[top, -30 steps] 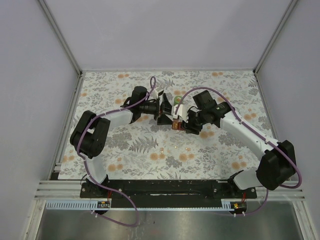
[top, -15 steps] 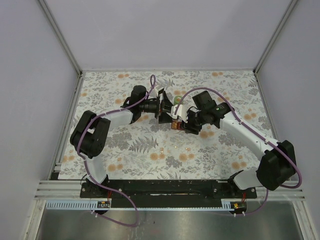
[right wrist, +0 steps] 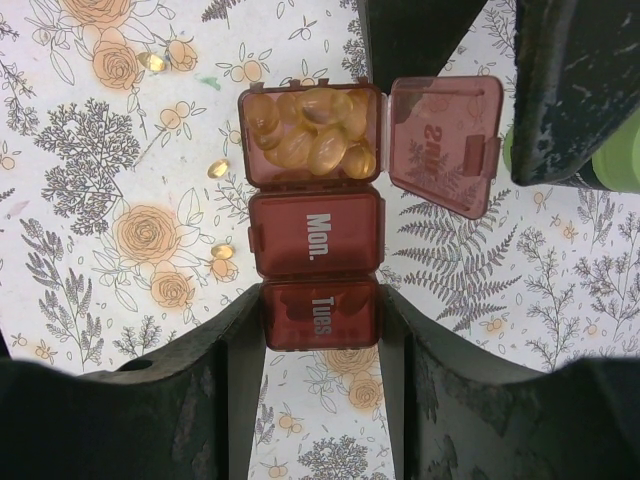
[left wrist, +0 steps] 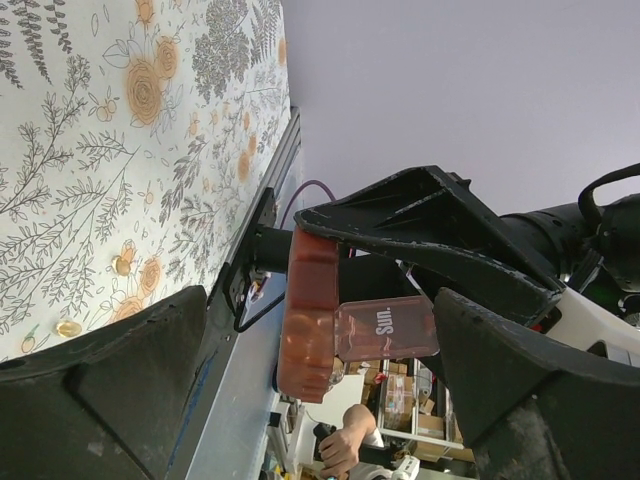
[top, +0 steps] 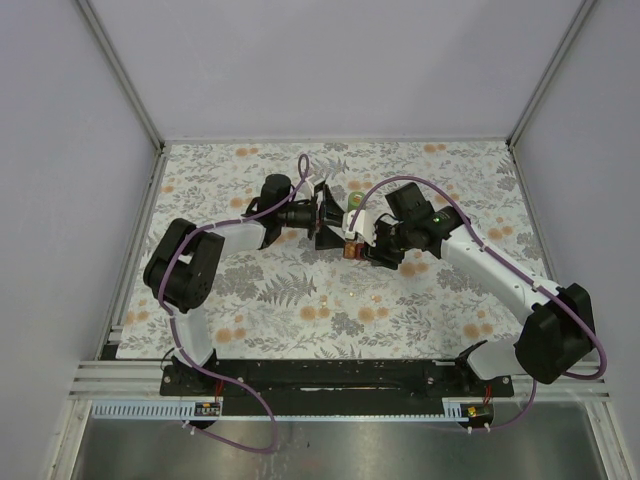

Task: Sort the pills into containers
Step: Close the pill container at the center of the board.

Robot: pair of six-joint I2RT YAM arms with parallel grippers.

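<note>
Top external view: the left gripper reaches in from the left at mid-table, its jaws spread wide and holding nothing. Just right of it, the right gripper is clamped on the dark-red pill box, pinching the "Tues." end between its two fingers, off the flowered cloth. In the right wrist view the "Sun." compartment stands open, heaped with amber pills. Its lid swings out to the right, while the "Mon." and "Tues." lids are shut. A few loose pills lie on the cloth left of the box. At the far right a green bottle peeks from behind one of the left gripper's dark fingers. In the left wrist view, the box sits between those open fingers, apart from both.
</note>
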